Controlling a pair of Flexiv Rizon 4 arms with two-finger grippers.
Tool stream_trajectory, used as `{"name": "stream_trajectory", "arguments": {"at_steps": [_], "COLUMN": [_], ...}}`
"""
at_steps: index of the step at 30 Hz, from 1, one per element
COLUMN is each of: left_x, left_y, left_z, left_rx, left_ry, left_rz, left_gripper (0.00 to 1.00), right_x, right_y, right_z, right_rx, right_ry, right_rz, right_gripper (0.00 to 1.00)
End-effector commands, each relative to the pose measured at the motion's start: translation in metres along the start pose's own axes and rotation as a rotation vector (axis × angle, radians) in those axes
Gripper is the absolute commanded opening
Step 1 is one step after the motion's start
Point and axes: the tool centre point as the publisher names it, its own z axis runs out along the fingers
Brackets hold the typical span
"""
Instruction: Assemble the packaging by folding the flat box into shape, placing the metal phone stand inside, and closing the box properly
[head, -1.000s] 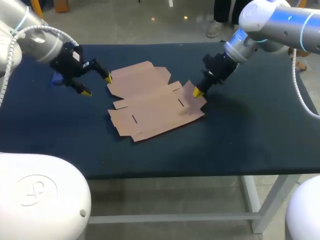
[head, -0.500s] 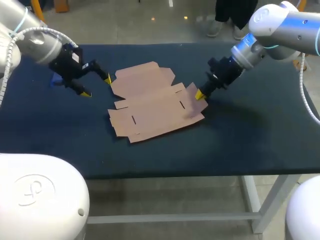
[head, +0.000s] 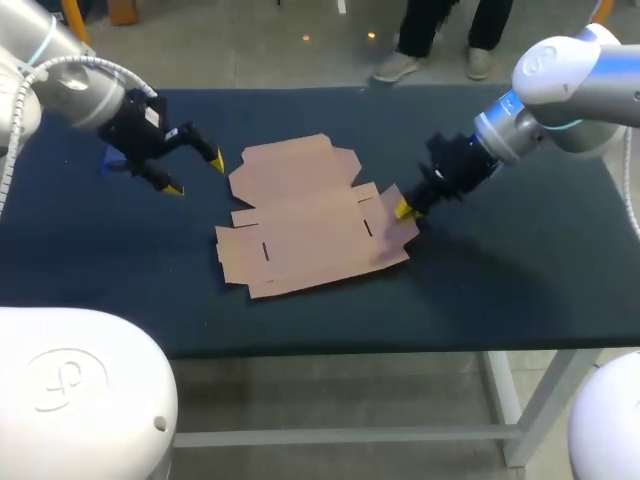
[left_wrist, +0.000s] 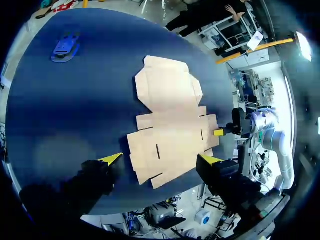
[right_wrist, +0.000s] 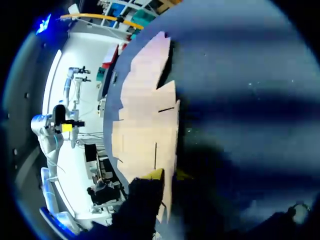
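Note:
The flat brown cardboard box (head: 310, 215) lies unfolded in the middle of the dark table. My right gripper (head: 404, 209) is at the box's right flap. In the right wrist view the flap edge (right_wrist: 169, 195) runs between the two yellow tips, which are slightly apart, so the gripper (right_wrist: 169, 176) is not shut on it. My left gripper (head: 195, 173) hovers open just left of the box, touching nothing; in its own view the left gripper (left_wrist: 160, 159) straddles the box (left_wrist: 172, 125) from above. The blue phone stand (left_wrist: 65, 46) sits near the table's far left, partly hidden behind the left gripper (head: 106, 161).
The dark blue table (head: 500, 290) has bare cloth to the right of the box and along the front edge. Nothing else stands on it.
The box has slid toward the table's front edge and turned with my right gripper, which pulled back toward that edge. My left arm has hardly moved.

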Motion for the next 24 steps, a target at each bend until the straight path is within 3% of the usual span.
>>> {"name": "stream_trajectory", "arguments": {"at_steps": [1, 3, 7, 10, 17, 24], "left_x": [0.002, 0.002, 0.002, 0.002, 0.004, 0.006], "left_y": [-0.001, -0.002, -0.002, -0.003, -0.007, -0.010], "left_z": [0.001, 0.002, 0.002, 0.003, 0.006, 0.008], "left_rx": [-0.008, -0.011, -0.014, -0.017, -0.020, -0.023], "left_ry": [-0.005, -0.004, -0.004, -0.006, -0.007, -0.009], "left_rz": [0.002, 0.004, 0.003, 0.003, -0.002, -0.005], "left_gripper": [1.00, 1.00, 1.00, 1.00, 1.00, 1.00], "right_x": [0.001, -0.002, -0.006, -0.010, -0.013, -0.018], "right_y": [-0.009, -0.007, -0.002, 0.003, 0.014, 0.024], "right_z": [0.000, 0.000, -0.003, -0.008, -0.015, -0.005], "right_rx": [-0.121, -0.083, -0.006, 0.042, 0.136, 0.259], "right_ry": [-0.009, -0.025, -0.041, -0.042, -0.031, -0.028], "right_rz": [0.007, 0.011, -0.002, -0.006, -0.013, -0.028], "right_gripper": [0.46, 0.81, 0.98, 0.91, 0.53, 0.47]}}
